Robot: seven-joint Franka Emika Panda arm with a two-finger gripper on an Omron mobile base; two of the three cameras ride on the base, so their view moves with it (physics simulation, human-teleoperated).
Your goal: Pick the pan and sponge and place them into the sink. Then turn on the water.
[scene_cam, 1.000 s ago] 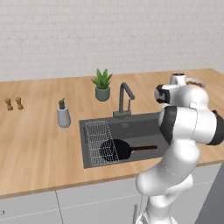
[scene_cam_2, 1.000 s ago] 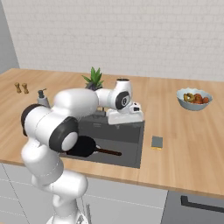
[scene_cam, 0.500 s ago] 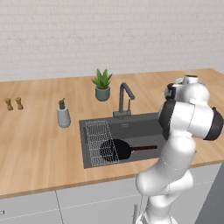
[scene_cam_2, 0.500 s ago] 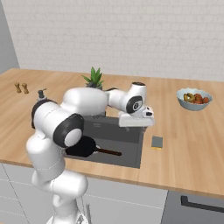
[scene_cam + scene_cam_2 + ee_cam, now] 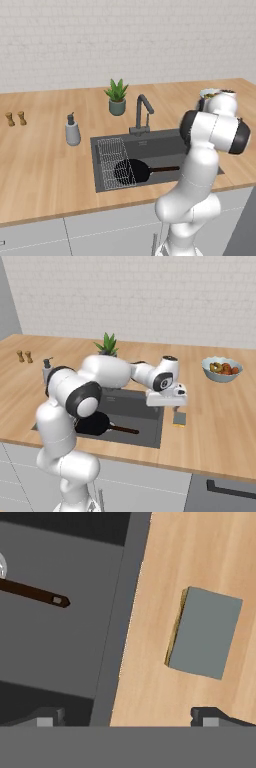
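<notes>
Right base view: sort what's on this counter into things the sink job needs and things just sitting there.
Needed for the job:
- round black frying pan, already lying in the sink
- small flat yellow sponge with grey face, on the counter beside the basin
- dark grey recessed sink

Just sitting there:
- grey fruit bowl
- potted green plant
- grey soap dispenser
- two small brown shakers

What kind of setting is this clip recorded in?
A rendered kitchen, by the look of it: a long wooden counter against a white brick wall, a dark recessed sink with a faucet and a pan lying in it, and a fruit bowl farther along the counter.
</notes>
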